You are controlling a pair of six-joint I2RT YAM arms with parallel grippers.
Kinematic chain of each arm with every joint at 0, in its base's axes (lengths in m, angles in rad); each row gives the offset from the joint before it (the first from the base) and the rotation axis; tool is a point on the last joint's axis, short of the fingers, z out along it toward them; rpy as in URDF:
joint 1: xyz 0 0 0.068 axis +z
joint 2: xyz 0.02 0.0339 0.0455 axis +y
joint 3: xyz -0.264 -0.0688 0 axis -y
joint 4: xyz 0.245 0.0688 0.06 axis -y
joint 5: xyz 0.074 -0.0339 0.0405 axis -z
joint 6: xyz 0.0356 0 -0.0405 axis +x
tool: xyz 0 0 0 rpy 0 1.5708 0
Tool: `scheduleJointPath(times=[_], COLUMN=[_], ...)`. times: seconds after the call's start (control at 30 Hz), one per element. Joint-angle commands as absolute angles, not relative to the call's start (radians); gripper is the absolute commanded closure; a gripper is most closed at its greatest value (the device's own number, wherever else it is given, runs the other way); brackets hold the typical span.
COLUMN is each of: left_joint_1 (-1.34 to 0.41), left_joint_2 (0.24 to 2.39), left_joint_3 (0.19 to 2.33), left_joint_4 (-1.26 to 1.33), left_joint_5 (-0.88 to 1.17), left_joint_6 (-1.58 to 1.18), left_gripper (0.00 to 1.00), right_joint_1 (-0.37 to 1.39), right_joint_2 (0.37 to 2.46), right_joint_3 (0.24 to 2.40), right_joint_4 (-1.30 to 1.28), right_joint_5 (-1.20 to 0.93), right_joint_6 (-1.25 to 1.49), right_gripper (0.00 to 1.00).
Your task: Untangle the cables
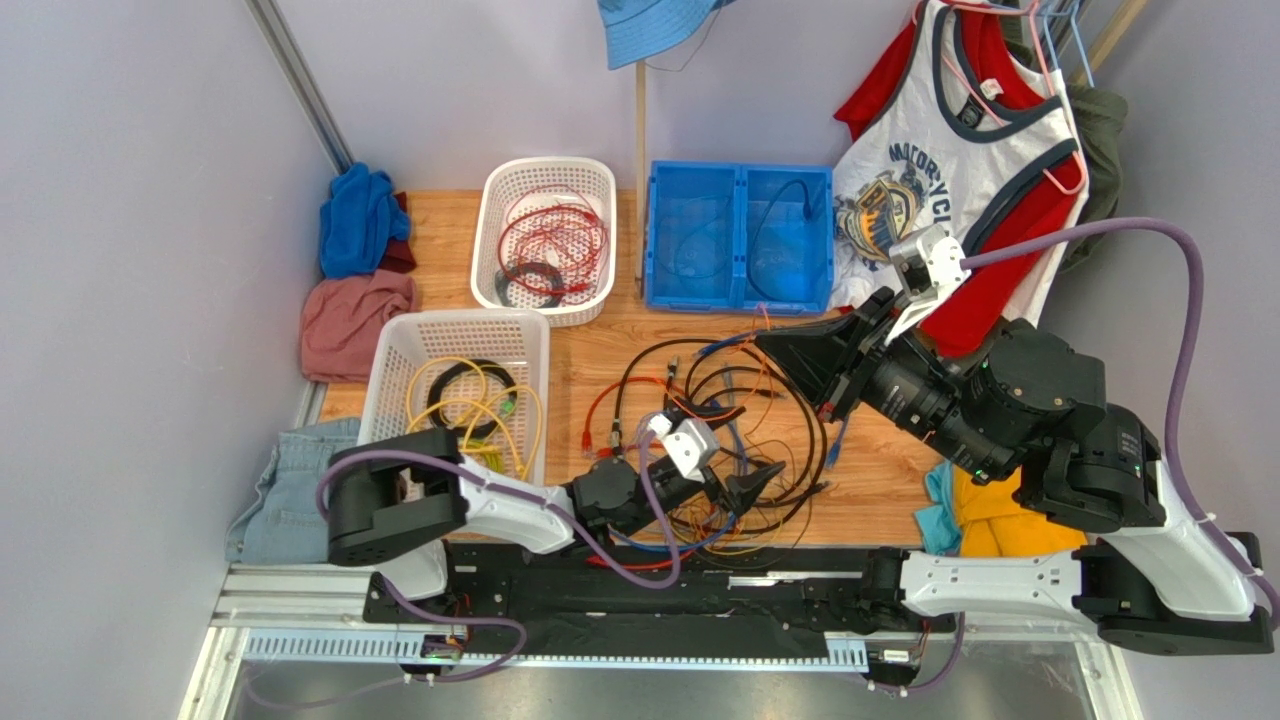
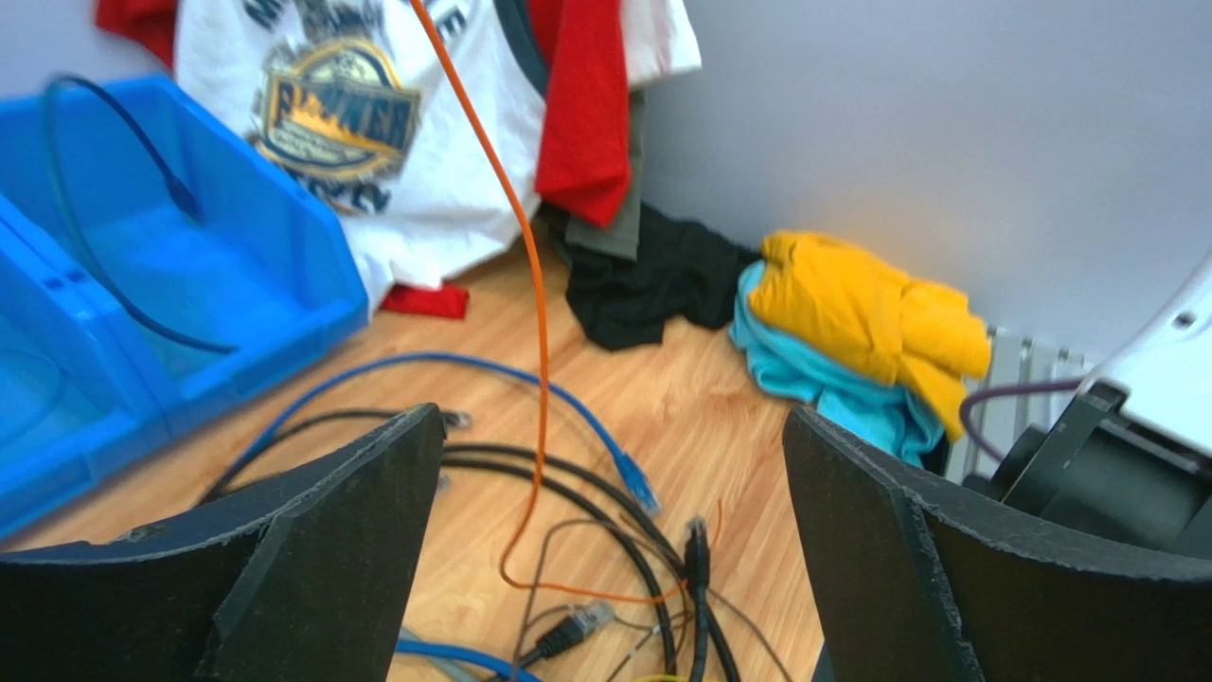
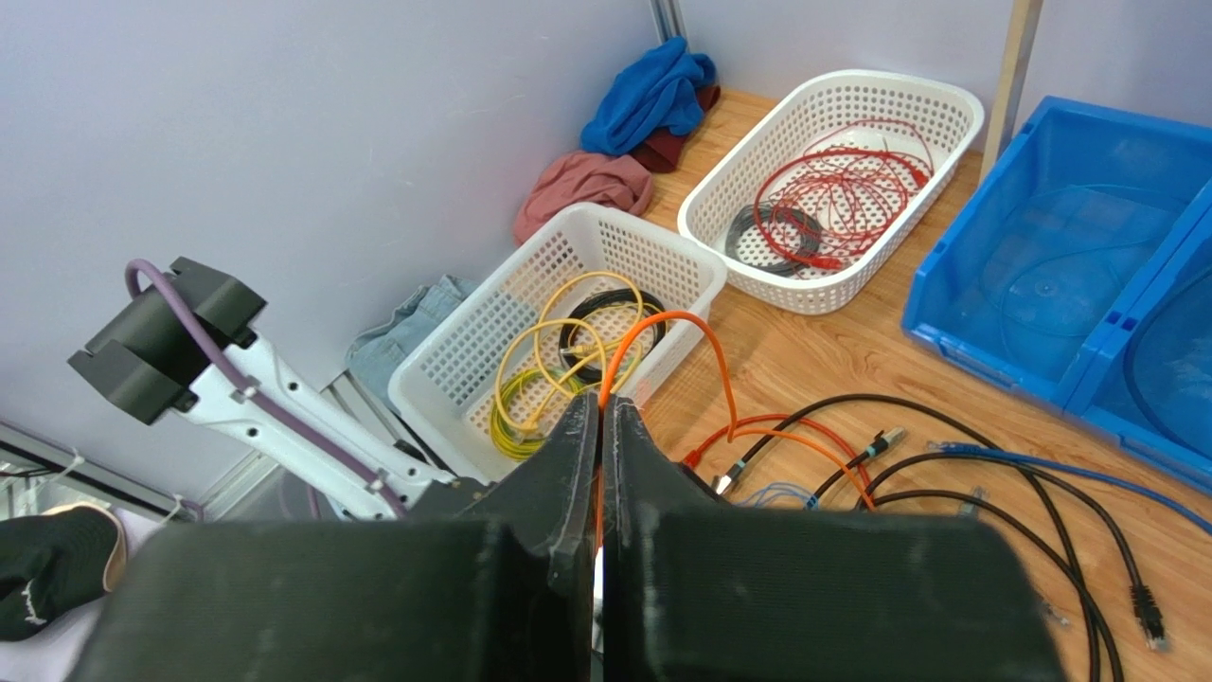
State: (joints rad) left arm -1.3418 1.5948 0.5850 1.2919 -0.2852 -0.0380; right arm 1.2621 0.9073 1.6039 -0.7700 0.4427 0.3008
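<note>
The right fingers (image 3: 562,476) pinch the orange cable (image 2: 542,355). With the left fingers (image 2: 356,526) spread and pinning nothing, a pull may drag the whole heap (image 1: 732,435) or tighten its knots.

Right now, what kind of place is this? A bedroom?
Probably a robot lab booth, not a bedroom: plain grey walls box in a wooden table, two robot arms are bolted to its near edge, and white baskets and a blue bin hold sorted cables.

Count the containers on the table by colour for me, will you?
White baskets: 2
Blue bin: 1
Total: 3
</note>
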Motion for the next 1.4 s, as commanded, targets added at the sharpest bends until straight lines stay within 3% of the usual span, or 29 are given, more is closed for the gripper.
scheduleJointPath(times=[0.0, 0.1, 0.13, 0.2, 0.27, 0.3, 0.5, 0.57, 0.6, 0.67, 0.73, 0.8, 0.9, 1.2, 1.37], left_joint_1=[-1.318, -1.276, -1.258, -1.249, -1.243, -1.244, -1.243, -1.243, -1.243, -1.224, -1.151, -1.102, -1.086, -0.95, -0.796], left_joint_2=[1.681, 1.721, 1.724, 1.724, 1.707, 1.697, 1.579, 1.428, 1.355, 1.132, 1.051, 0.994, 0.956, 1.159, 1.273], left_joint_3=[0.65, 0.664, 0.666, 0.664, 0.658, 0.655, 0.612, 0.571, 0.568, 0.661, 0.839, 0.923, 1.075, 1.633, 1.767], left_joint_4=[1.528, 1.528, 1.528, 1.528, 1.528, 1.528, 1.488, 1.363, 1.263, 0.699, 0.14, -0.074, -0.286, -0.688, -0.744], left_joint_5=[-0.248, -0.255, -0.255, -0.259, -0.258, -0.267, -0.304, -0.369, -0.409, -0.506, -0.52, -0.523, -0.531, -0.5, -0.446], left_joint_6=[-0.063, -0.116, -0.133, -0.14, -0.135, -0.133, -0.11, -0.121, -0.129, -0.242, -0.411, -0.452, -0.404, -0.391, -0.405], left_gripper=[0.07, 0.26, 0.41, 0.56, 0.93, 1.0, 1.0, 1.0, 1.0, 1.0, 1.0, 1.0, 1.0, 1.0, 1.0], right_joint_1=[1.261, 1.261, 1.261, 1.261, 1.261, 1.261, 1.261, 1.261, 1.261, 1.261, 1.261, 1.261, 1.261, 1.261, 1.261], right_joint_2=[0.899, 0.896, 0.894, 0.887, 0.879, 0.871, 0.838, 0.804, 0.789, 0.723, 0.671, 0.617, 0.598, 0.618, 0.584], right_joint_3=[1.603, 1.601, 1.601, 1.598, 1.588, 1.585, 1.551, 1.525, 1.507, 1.432, 1.37, 1.281, 1.206, 1.141, 1.052], right_joint_4=[-0.769, -0.773, -0.775, -0.779, -0.781, -0.781, -0.79, -0.811, -0.819, -0.828, -0.825, -0.825, -0.825, -0.825, -0.782], right_joint_5=[0.407, 0.397, 0.397, 0.405, 0.413, 0.423, 0.451, 0.483, 0.529, 0.599, 0.636, 0.666, 0.669, 0.632, 0.604], right_joint_6=[0.33, 0.342, 0.342, 0.345, 0.347, 0.347, 0.357, 0.36, 0.371, 0.387, 0.414, 0.437, 0.468, 0.486, 0.494], right_gripper=[1.0, 1.0, 1.0, 1.0, 1.0, 1.0, 1.0, 1.0, 0.99, 0.95, 0.82, 0.58, 0.4, 0.38, 0.39])
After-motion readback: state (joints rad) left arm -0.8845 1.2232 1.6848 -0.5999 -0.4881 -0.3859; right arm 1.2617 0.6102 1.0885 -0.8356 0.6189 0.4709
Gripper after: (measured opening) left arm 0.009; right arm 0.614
